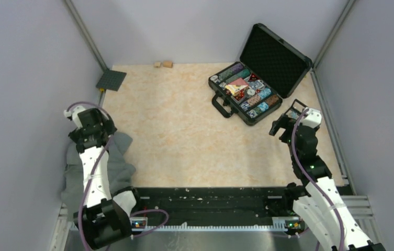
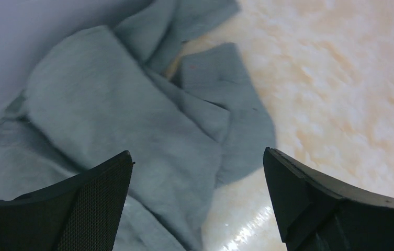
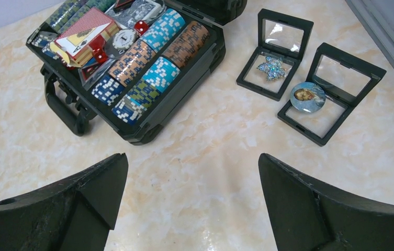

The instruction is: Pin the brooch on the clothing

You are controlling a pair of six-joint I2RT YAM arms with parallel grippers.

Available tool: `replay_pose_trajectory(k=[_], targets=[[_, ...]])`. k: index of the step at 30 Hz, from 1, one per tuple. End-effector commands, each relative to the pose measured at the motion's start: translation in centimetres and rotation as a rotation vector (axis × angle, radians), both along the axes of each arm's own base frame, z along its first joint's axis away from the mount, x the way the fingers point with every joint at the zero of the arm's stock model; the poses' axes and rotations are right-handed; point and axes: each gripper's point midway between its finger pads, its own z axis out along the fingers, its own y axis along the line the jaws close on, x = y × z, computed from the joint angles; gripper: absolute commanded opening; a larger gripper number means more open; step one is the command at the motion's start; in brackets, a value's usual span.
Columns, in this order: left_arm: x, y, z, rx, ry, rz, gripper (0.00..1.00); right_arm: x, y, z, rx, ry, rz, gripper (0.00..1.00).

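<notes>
your left gripper [image 2: 197,157] and right gripper [image 3: 192,157] both gape empty; lower the left onto the grey shirt [image 2: 105,104], pinching one fold

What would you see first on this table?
Probably the open black case packed with colourful poker chips, at the far right. Beside it sit two small black frames, one holding a sparkly blue brooch. A crumpled grey shirt lies at the near left.

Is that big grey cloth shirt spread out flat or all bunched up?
Bunched up: the grey fabric shirt lies in rumpled, overlapping folds, its layers heaped over one another rather than flat.
</notes>
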Motion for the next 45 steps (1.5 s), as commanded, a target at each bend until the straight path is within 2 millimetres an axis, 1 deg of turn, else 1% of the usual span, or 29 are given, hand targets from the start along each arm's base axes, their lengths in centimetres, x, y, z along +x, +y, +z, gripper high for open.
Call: replay_pose_trajectory(k=[1,3,5,6,7,9,11,15,18,20,21,22,24,25,26,27,28,29,30,33,34,37,39,41,44,45], targets=[[-2.8,4.1,0.1,-0.007,-0.069,0.288,0.98,0.3,0.0,2.8,0.025,-0.079,-0.004,0.99],[-3.9,5.1,-1.4,-0.062,-0.055,0.369,0.98,0.2,0.0,3.0,0.025,-0.081,-0.003,0.99],[-4.8,5.6,-3.3,-0.151,-0.054,0.432,0.98,0.2,0.0,3.0,0.025,-0.081,0.002,0.99],[-5.4,5.8,-3.8,-0.179,-0.058,0.467,0.98,0.1,0.1,3.0,0.027,-0.081,0.004,0.99],[-5.9,5.9,-4.0,-0.194,-0.070,0.499,0.98,0.1,0.1,3.1,0.028,-0.084,0.007,0.99],[-6.6,6.2,-3.7,-0.185,-0.113,0.537,0.98,0.0,0.1,3.1,0.030,-0.087,0.009,0.99],[-6.4,5.9,-4.3,-0.201,-0.130,0.522,0.98,-0.1,0.1,3.3,0.031,-0.094,0.007,0.99],[-6.1,5.1,-7.3,-0.336,-0.092,0.526,0.98,-0.3,0.1,3.4,0.035,-0.100,0.008,0.99],[-6.5,4.8,-9.3,-0.415,-0.078,0.559,0.98,-0.3,0.2,3.4,0.038,-0.101,0.016,0.99],[-6.5,4.5,-9.8,-0.439,-0.085,0.558,0.96,-0.3,0.2,3.4,0.039,-0.098,0.015,0.98],[-6.3,4.4,-9.9,-0.445,-0.092,0.549,0.93,-0.3,0.2,3.4,0.039,-0.099,0.016,0.98],[-6.2,4.3,-10.0,-0.451,-0.093,0.545,0.83,-0.3,0.2,3.4,0.039,-0.100,0.015,0.98],[-6.0,4.1,-10.0,-0.457,-0.097,0.528,0.49,-0.3,0.2,3.3,0.038,-0.097,0.017,0.98],[-5.7,3.9,-9.9,-0.465,-0.104,0.505,0.39,-0.3,0.2,3.4,0.039,-0.099,0.017,0.98],[-5.1,3.3,-9.5,-0.485,-0.112,0.450,0.27,-0.4,0.2,3.3,0.039,-0.098,0.017,0.98],[-4.1,2.7,-8.7,-0.502,-0.140,0.379,0.11,-0.4,0.3,3.3,0.039,-0.098,0.018,0.97],[-3.4,2.2,-8.0,-0.505,-0.173,0.323,0.02,-0.3,0.2,3.3,0.039,-0.097,0.017,0.97],[-2.7,1.8,-7.2,-0.503,-0.208,0.269,0.00,-0.3,0.3,3.2,0.039,-0.096,0.019,0.97],[-2.0,1.2,-6.6,-0.501,-0.232,0.215,0.00,-0.3,0.3,3.3,0.040,-0.098,0.019,0.97],[0.0,-1.2,-4.8,-0.481,-0.263,0.044,0.00,-0.3,0.3,3.1,0.041,-0.095,0.022,0.97],[0.9,-2.3,-3.9,-0.459,-0.272,-0.031,0.00,-0.3,0.4,3.1,0.043,-0.095,0.025,0.96],[3.1,-6.5,-0.8,-0.368,-0.230,-0.254,0.00,-0.3,0.6,3.0,0.045,-0.090,0.035,0.96],[4.2,-10.2,1.2,-0.361,-0.215,-0.418,0.00,-0.2,0.7,2.9,0.042,-0.084,0.042,0.96],[5.0,-14.5,3.3,-0.387,-0.223,-0.610,0.00,-0.1,1.0,2.8,0.043,-0.075,0.055,0.96],[5.0,-21.0,6.2,-0.369,-0.210,-0.862,0.00,0.1,2.0,2.8,0.057,-0.056,0.105,0.96],[4.8,-23.4,7.7,-0.356,-0.219,-0.953,0.00,0.1,2.4,2.8,0.064,-0.048,0.127,0.96]])
